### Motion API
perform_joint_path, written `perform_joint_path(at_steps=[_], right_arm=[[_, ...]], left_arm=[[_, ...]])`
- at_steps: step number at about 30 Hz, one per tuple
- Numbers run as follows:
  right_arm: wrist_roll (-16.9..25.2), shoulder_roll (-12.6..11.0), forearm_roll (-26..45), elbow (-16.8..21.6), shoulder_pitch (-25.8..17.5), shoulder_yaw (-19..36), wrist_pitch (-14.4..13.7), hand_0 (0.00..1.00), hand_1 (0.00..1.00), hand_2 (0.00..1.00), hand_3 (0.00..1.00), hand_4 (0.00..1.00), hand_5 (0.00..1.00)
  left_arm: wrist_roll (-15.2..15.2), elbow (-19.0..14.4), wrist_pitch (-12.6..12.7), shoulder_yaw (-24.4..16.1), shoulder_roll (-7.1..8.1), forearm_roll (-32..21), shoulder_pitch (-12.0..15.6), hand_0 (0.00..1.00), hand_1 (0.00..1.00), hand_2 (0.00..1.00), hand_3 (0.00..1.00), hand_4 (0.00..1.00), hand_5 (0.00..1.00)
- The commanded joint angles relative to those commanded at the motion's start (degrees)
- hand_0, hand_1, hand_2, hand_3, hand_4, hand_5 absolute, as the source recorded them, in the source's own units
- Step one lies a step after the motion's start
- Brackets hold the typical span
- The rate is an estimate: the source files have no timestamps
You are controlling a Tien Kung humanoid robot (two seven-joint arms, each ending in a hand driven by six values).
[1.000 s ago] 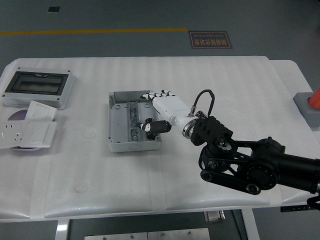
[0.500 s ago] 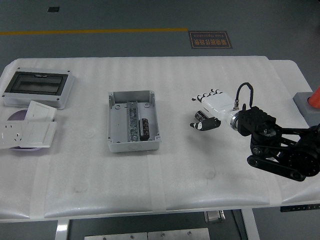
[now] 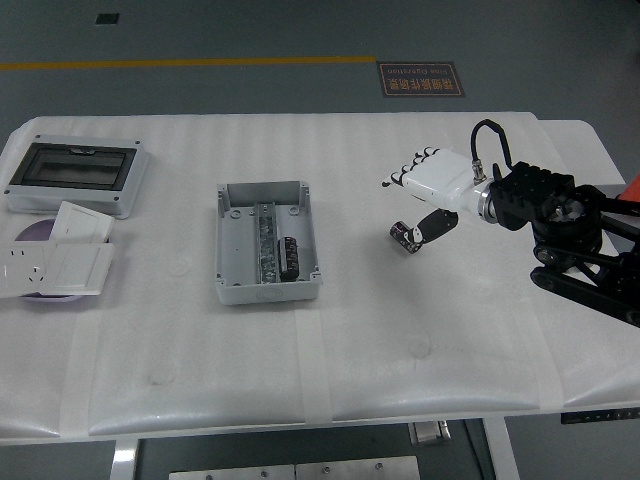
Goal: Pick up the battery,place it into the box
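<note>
We note the battery (image 3: 404, 235): a small dark cylinder with a lighter band at one end, lying on the white tabletop (image 3: 320, 340) to the right of the centre. Detail on its surface is too small to read. Its long axis appears to run roughly from far-left to near-right, though at this size we cannot fix the direction closely.

The right hand (image 3: 428, 185) comes in from the right edge on a black arm (image 3: 560, 225). Its white palm is turned down and its fingers (image 3: 402, 175) are spread out towards the left, grasping nothing. The dark thumb (image 3: 432, 224) hangs just beside the battery; we cannot tell whether it touches.

The box (image 3: 268, 244) sits well to the left of the battery, a grey open enclosure with a metal rail along its middle and a small dark part already inside, near the right wall. Bare tabletop lies between battery and box; no object stands on that stretch.

At the far left we record a closed grey enclosure with a dark window (image 3: 75, 175), and nearer, a white socket plate (image 3: 55, 265) with another white plate (image 3: 82, 222) resting beside it. A grey block with an orange cone (image 3: 622, 205) shows at the right edge, on the tabletop.
</note>
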Motion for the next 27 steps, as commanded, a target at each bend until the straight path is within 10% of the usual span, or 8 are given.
perform_joint_path(at_steps=[8,27], right_arm=[[1.1,1.9,-5.1,-1.7,-0.7,2.6,5.2,0.957,0.922,0.952,0.938,0.690,0.256],[0.9,7.7,-7.4,-7.7,-3.7,4.6,7.2,0.998,0.998,0.998,0.998,0.638,0.162]], left_arm=[[0.0,0.0,0.0,0.5,0.26,0.0,-0.6,0.668,0.675,0.619,0.638,0.647,0.247],[0.0,-0.1,0.0,1.7,0.23,-0.4,-1.3,0.668,0.673,0.619,0.639,0.646,0.248]])
